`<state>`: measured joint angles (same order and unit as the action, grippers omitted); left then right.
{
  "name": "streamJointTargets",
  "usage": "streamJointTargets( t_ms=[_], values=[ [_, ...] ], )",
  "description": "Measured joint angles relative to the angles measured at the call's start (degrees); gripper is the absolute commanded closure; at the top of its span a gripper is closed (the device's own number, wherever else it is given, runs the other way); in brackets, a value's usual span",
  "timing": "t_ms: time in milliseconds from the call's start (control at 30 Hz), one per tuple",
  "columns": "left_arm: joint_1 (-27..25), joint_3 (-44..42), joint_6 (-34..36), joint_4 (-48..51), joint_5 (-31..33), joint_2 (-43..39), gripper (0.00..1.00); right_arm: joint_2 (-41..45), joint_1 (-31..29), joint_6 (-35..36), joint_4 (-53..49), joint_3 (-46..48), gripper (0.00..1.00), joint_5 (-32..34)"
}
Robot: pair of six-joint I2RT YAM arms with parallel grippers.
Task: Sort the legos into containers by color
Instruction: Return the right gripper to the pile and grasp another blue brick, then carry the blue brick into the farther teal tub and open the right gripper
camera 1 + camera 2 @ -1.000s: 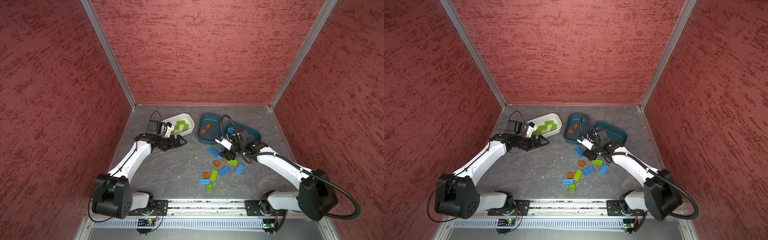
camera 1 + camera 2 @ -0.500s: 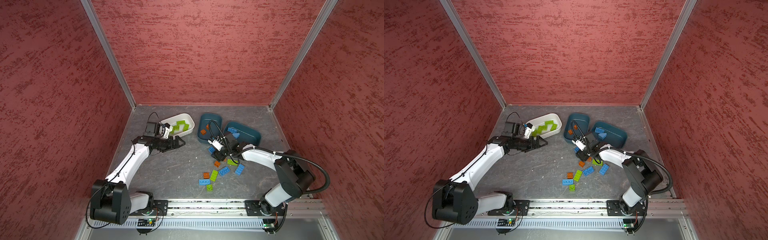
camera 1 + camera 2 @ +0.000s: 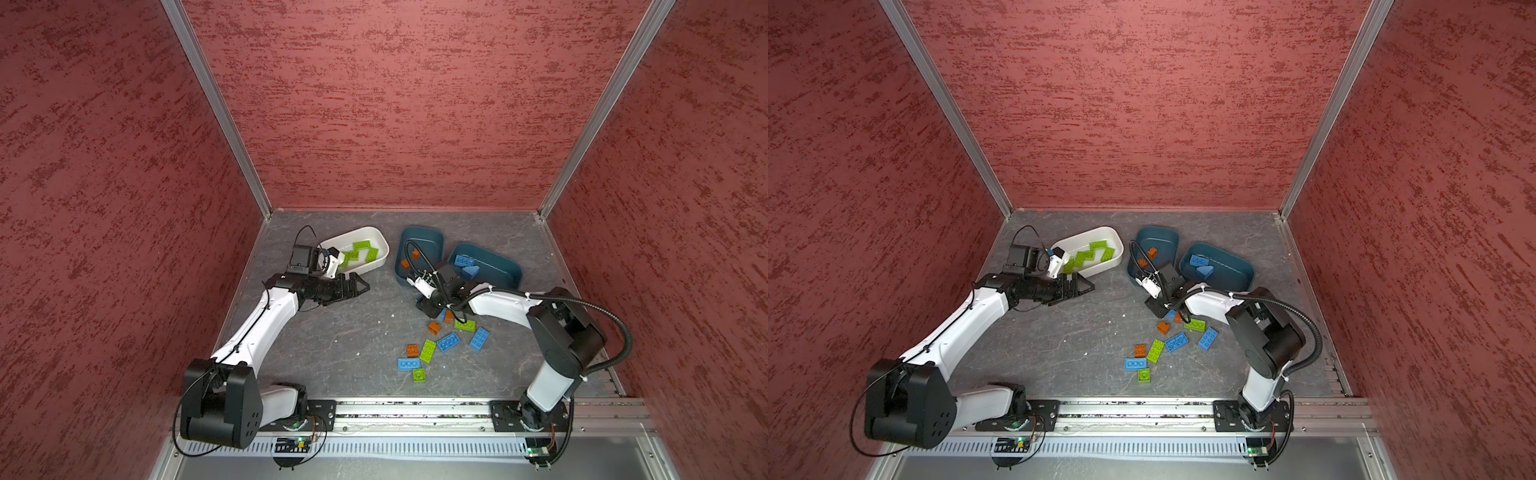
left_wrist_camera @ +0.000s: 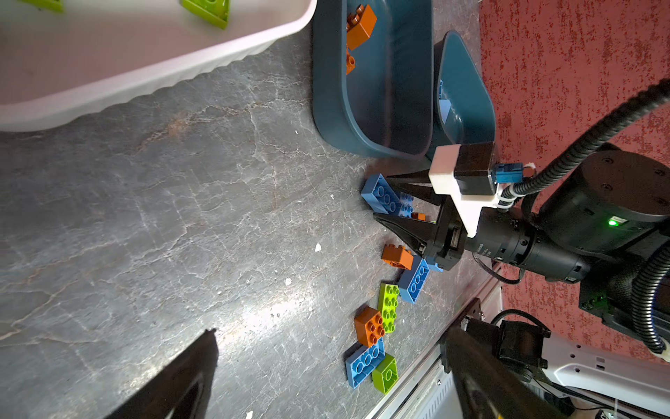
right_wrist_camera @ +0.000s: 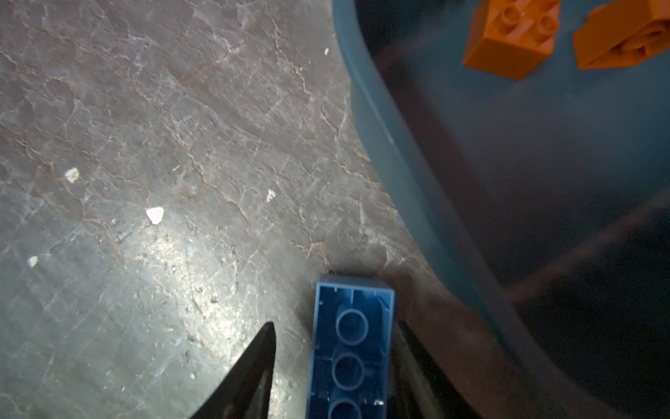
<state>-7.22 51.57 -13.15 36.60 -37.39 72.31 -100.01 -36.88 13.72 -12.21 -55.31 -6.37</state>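
My view of the table (image 3: pixel 332 336): grey, crack-veined slab. At the back stand a white tub (image 3: pixel 376 266) and two teal tubs (image 3: pixel 420 231) side by side. In front of these lie scattered legos (image 3: pixel 448 343), blue, green and orange, amid white flecks (image 3: pixel 392 315).

Loose legos (image 3: pixel 448 343) on table (image 3: pixel 332 332), in frnt of containers (image 3: pixel 496 268).

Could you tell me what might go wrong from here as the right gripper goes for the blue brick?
1. The blue brick lies upside down between the jaws of the right gripper, with a gap at one finger; an off-centre squeeze might twist it out.
2. The nearest teal tub holds orange bricks; releasing there would mis-sort. The tub with blue bricks sits beside it.
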Motion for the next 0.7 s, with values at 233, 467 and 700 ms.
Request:
streamJointTargets(
  t_ms=[233, 467, 700],
  values=[
    [0.20, 0.00, 0.15, 0.26, -0.02, 0.00, 0.01, -0.92, -0.96, 0.31, -1.64, -0.02, 0.63, 1.44],
    [0.20, 0.00, 0.59, 0.50, -0.02, 0.00, 0.01, -0.79, -1.70, 0.46, -2.25, -0.15, 0.83, 1.97],
    [0.20, 0.00, 0.50, 0.52, -0.79, 0.00, 0.01, 8.63, -1.49, 0.17, -5.68, -0.13, 0.82, 1.03]
  ],
)
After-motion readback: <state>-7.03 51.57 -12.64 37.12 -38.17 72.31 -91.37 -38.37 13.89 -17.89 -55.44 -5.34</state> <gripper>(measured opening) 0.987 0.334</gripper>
